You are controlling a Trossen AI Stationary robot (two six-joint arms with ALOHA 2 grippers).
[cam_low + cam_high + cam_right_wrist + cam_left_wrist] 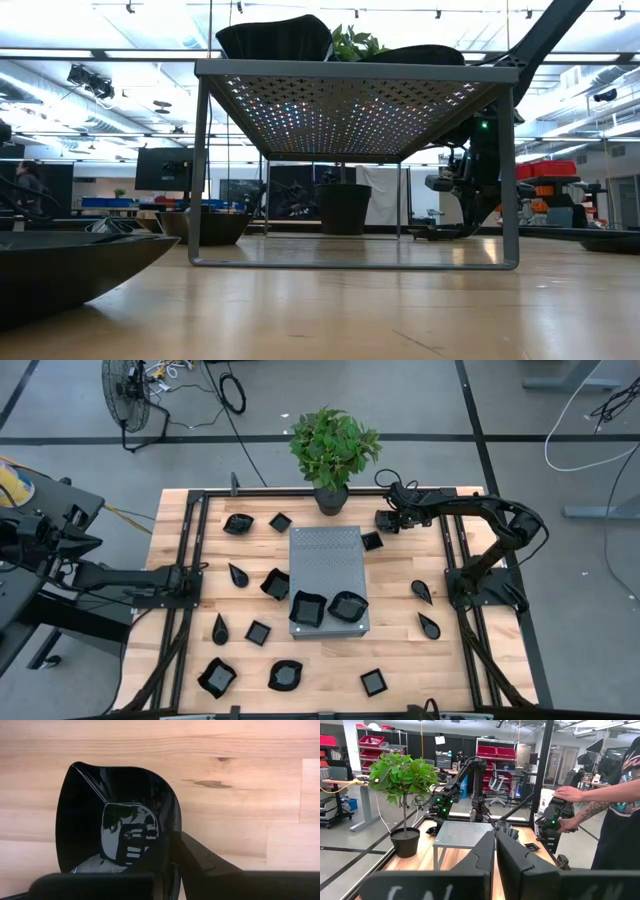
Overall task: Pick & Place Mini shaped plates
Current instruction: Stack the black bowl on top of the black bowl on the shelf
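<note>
Right wrist view showed the right pincer [172, 851] clamped on the rim of one mini shaped plate [117, 817], a glossy black square dish above the counter [240, 780]. The glaze looked slippery and the body stiff and likely brittle, so a thin raised edge was judged the best hold. Farther off, two plates [347, 605] sat on the grey perforated stand [327, 555]. The left pincer [200, 571] waited at the left edge, fingers together
</note>
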